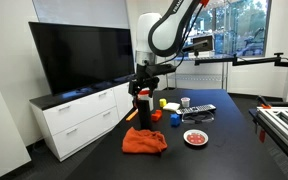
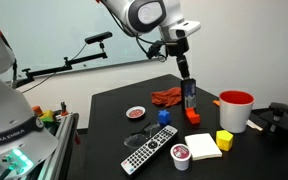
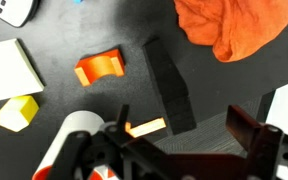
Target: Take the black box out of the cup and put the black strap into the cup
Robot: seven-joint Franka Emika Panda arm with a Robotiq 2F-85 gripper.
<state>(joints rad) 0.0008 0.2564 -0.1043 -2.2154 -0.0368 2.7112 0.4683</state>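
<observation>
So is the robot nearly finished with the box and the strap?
About halfway. Done: the black box is out of the cup and sits on the table near the orange cloth. In hand: nothing, because the gripper is open with a gap on each side of the box. Left: the black strap goes into the cup, but I can't pick the strap out in these views.

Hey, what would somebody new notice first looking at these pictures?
The bright orange crumpled cloth on the dark table grabs attention first. Just beside it, the robot's open fingers hang over a small black rectangular box. At the left of an exterior view, a large black television screen sits on a white cabinet.
</observation>
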